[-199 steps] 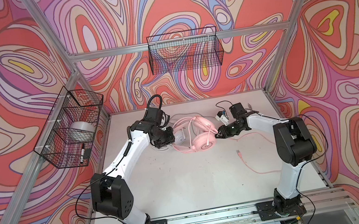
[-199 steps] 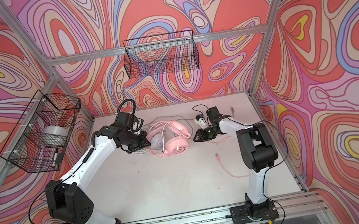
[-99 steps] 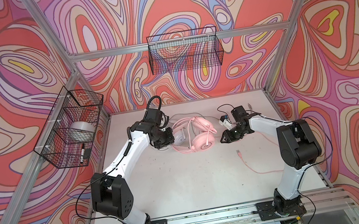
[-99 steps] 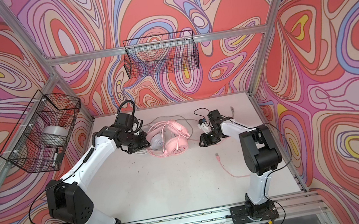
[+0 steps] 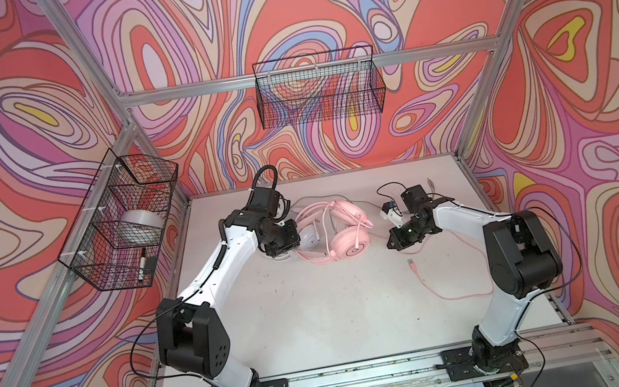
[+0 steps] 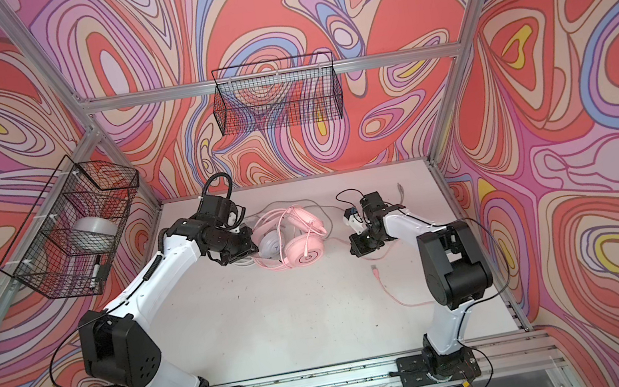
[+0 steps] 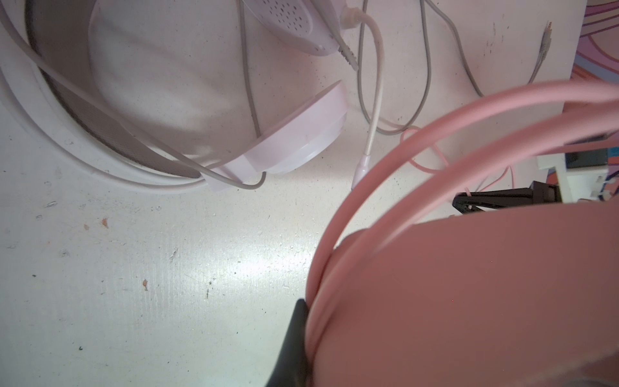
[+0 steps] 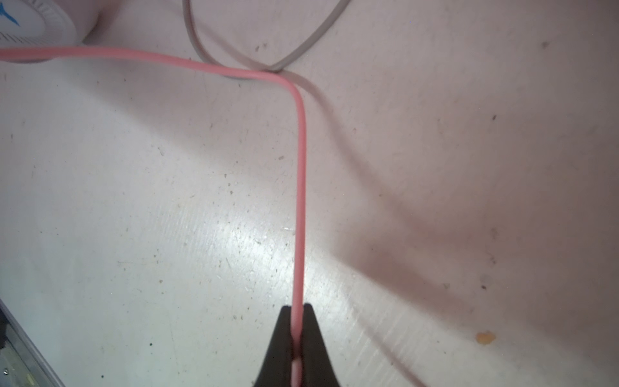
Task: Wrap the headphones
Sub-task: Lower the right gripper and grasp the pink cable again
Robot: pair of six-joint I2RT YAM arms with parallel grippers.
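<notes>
The pink headphones (image 5: 349,241) (image 6: 304,252) are held up over the table's back middle, partly over the white headphones (image 5: 308,237) (image 6: 271,244). My left gripper (image 5: 285,245) (image 6: 243,249) is shut on the pink headphones. In the left wrist view one black finger (image 7: 294,335) presses against the pink band and the other finger is hidden behind the wide pink strap (image 7: 469,301). The white earcup (image 7: 294,144) lies beyond. My right gripper (image 5: 395,242) (image 6: 356,248) (image 8: 296,315) is shut on the pink cable (image 8: 301,167), just right of the pink headphones. The cable trails along the table (image 5: 440,287).
A grey cable (image 8: 301,50) crosses under the pink one. The pink plug (image 5: 411,261) lies loose in front of my right gripper. A wire basket (image 5: 119,224) holding a tape roll and a marker hangs on the left wall. Another basket (image 5: 319,92) hangs on the back wall.
My right gripper has drawn a little away from the pink headphones, to the right, and closed on the pink cable. The left arm has stayed put.
</notes>
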